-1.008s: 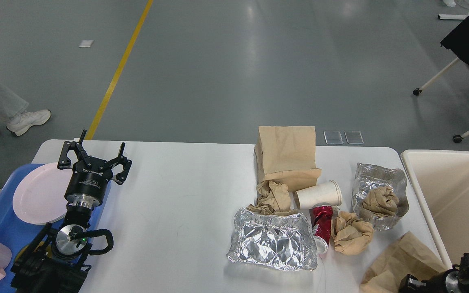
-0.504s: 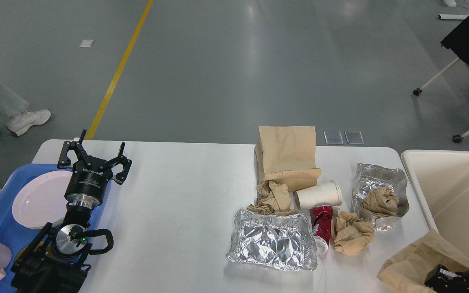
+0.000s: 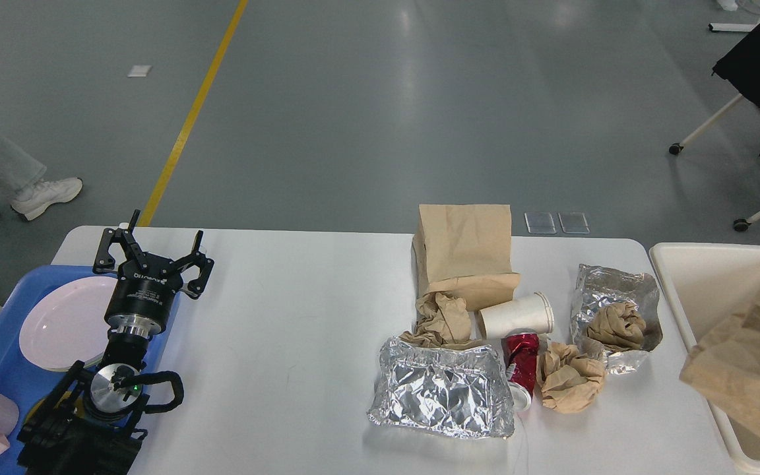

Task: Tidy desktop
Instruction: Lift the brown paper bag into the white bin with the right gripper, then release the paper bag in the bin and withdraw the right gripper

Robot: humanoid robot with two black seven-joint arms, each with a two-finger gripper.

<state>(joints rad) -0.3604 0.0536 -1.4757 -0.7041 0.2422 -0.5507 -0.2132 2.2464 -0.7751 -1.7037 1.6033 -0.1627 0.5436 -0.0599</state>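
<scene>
White desktop [image 3: 301, 316]: left gripper [image 3: 153, 254] jaws spread, empty; right jaws out of view, holding paper bag [image 3: 743, 366].

Your crumpled paper bag [image 3: 743, 369] has left the desktop [image 3: 301, 330] near its right front corner and now hangs over the cream bin [image 3: 696, 270], above its near rim. Your right arm has mostly slipped from view.

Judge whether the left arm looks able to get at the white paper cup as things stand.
Probably, if its reach allows: the left end effector hangs open at the desktop's far left, with bare tabletop and then crumpled brown paper between it and the white paper cup.
</scene>
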